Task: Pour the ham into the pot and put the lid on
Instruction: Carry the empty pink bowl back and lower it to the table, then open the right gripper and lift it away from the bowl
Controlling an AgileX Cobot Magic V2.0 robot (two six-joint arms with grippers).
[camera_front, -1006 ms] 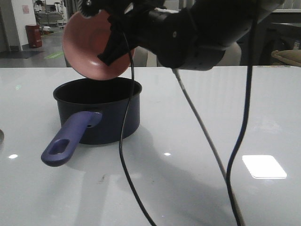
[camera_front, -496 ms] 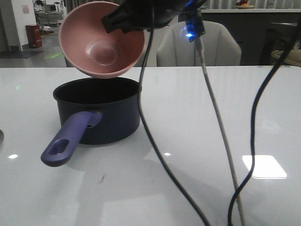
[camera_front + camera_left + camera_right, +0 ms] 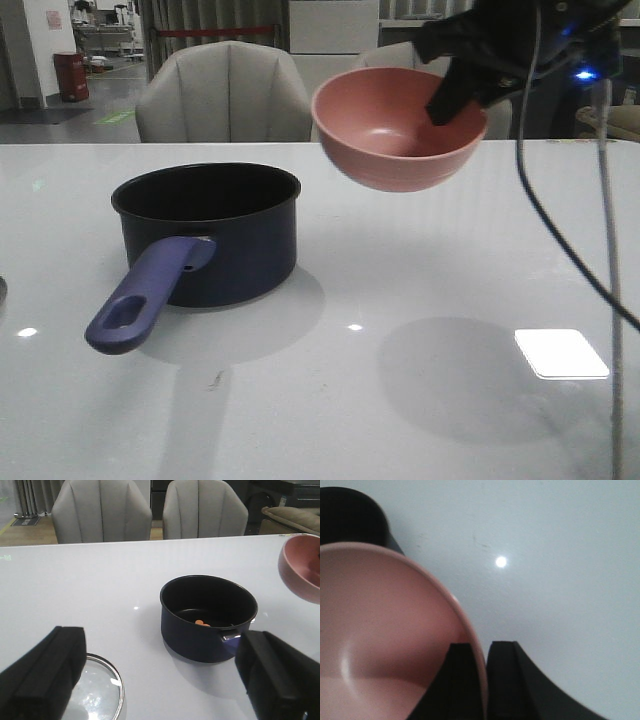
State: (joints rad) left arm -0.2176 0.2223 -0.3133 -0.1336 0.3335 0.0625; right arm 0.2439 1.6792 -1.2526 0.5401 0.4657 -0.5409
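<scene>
Two arms work over the white table. Right gripper, raised right of the pot, pinches the pink bowl's rim. Left gripper hovers wide open, holding nothing, above the lid.

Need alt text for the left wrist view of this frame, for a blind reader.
A dark pot stands open on a white table with a few small orange pieces at its bottom. A glass lid lies flat on the table apart from the pot, between the open left hand's fingers, and a pink bowl shows at the frame's edge.
</scene>
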